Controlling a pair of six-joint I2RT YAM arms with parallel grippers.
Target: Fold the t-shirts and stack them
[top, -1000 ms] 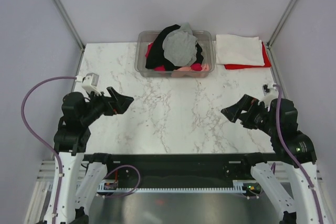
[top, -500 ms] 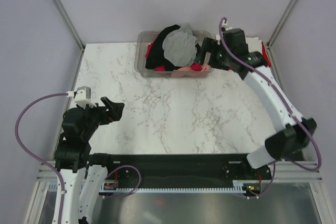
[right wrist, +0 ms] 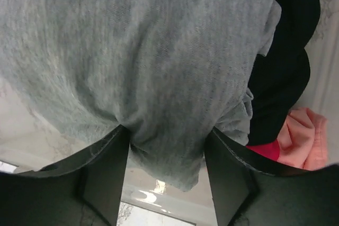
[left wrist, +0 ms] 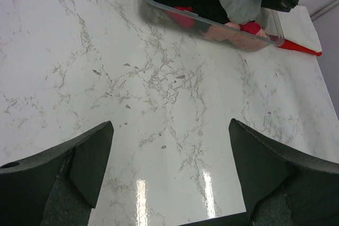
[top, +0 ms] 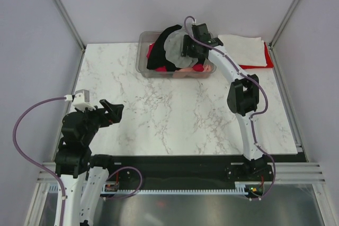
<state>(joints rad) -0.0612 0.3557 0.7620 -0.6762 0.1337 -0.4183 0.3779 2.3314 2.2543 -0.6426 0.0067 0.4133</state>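
Observation:
A crumpled heather grey t-shirt (top: 174,48) (right wrist: 148,51) tops a heap of t-shirts in the clear tub (top: 142,63) at the back of the table. Under it lie a black one (top: 159,57) (right wrist: 286,51), a red one (top: 197,68) and a pink one (right wrist: 302,136). My right gripper (top: 186,46) (right wrist: 167,162) reaches into the tub, its jaws still wide with a fold of the grey shirt bulging down between the fingers. A folded white t-shirt (top: 241,50) rests on a folded red one (top: 269,60) right of the tub. My left gripper (top: 117,110) (left wrist: 169,168) hovers open over bare marble, holding nothing.
The tub's near wall (left wrist: 212,25) stands between the heap and the marble tabletop (top: 180,115). Grey side walls and metal frame posts close in the table at left, right and back. The right arm stretches diagonally from its base to the tub.
My right arm has swung from the near right up and left into the tub, its fingers now around the grey shirt's fold. The left gripper drew back slightly toward its base.

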